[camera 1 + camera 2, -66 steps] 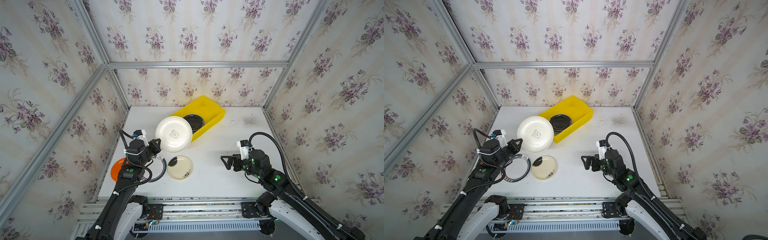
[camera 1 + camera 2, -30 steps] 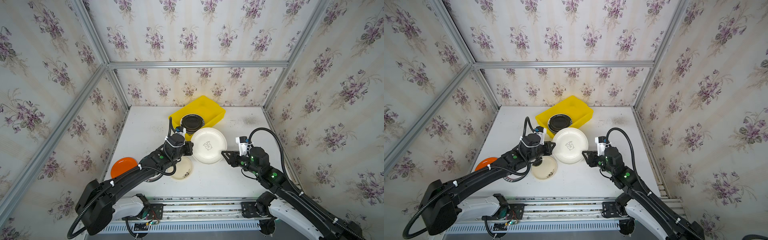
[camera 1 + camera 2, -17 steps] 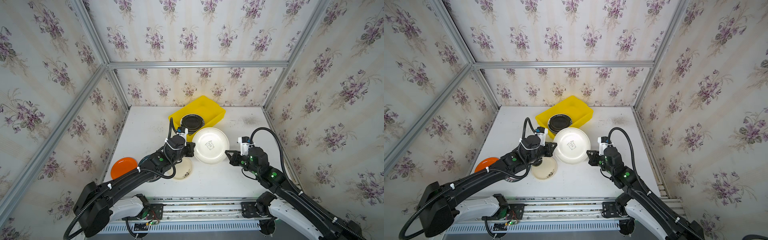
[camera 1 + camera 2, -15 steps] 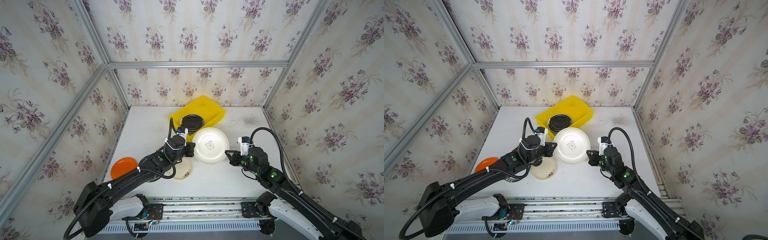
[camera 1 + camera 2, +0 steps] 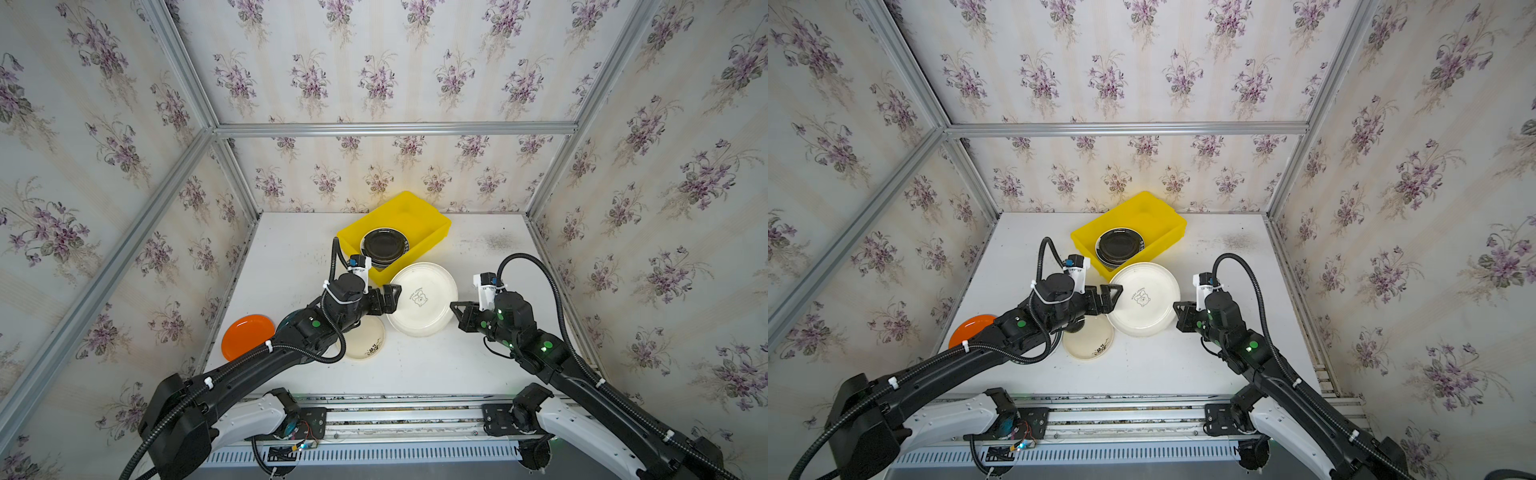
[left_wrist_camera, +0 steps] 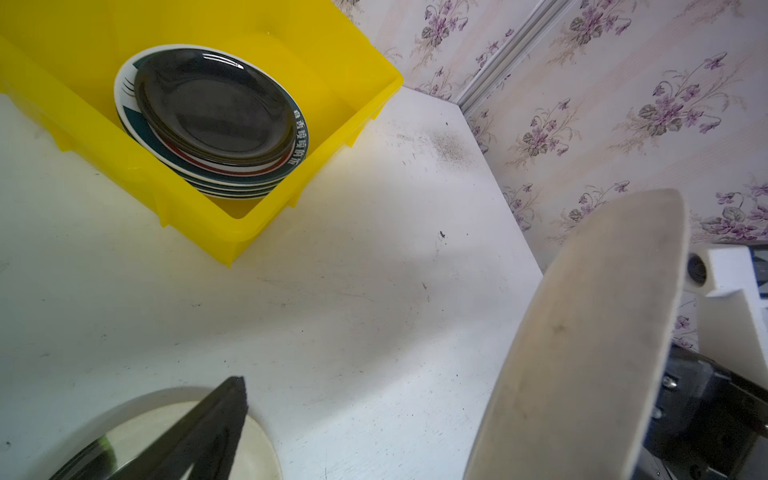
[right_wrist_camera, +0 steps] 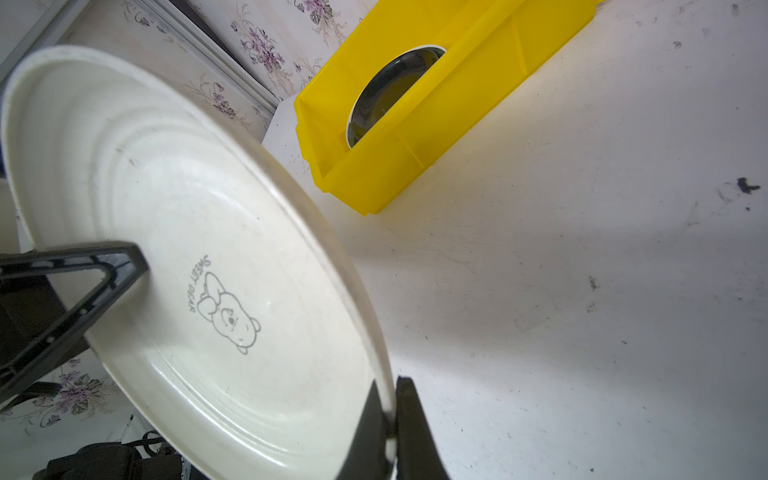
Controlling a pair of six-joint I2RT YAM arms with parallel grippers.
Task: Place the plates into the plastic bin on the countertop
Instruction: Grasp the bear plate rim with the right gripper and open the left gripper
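A large cream plate [image 5: 422, 305] [image 5: 1144, 299] with a bear drawing hangs tilted above the countertop [image 5: 415, 370] between both arms. My right gripper [image 5: 455, 309] [image 7: 392, 415] is shut on its right rim. My left gripper [image 5: 392, 296] [image 5: 1115, 296] stands open astride the left rim, one finger [image 6: 216, 424] well off the plate's underside [image 6: 582, 353]. The yellow plastic bin [image 5: 432, 216] [image 5: 1167, 216] holds a stack topped by a glossy black plate [image 5: 384, 245] [image 6: 212, 104]. A small cream plate [image 5: 365, 345] and an orange plate [image 5: 245, 336] lie on the countertop.
The bin sits at the back centre, just behind the held plate. A dark-rimmed plate [image 5: 291, 322] shows partly under my left arm. Wallpapered walls with aluminium framing [image 5: 374, 129] close in three sides. Dark specks [image 5: 496, 241] mark the back right.
The left arm carried the large plate from the left to the middle. My right gripper has shut on its rim and my left gripper has opened off it.
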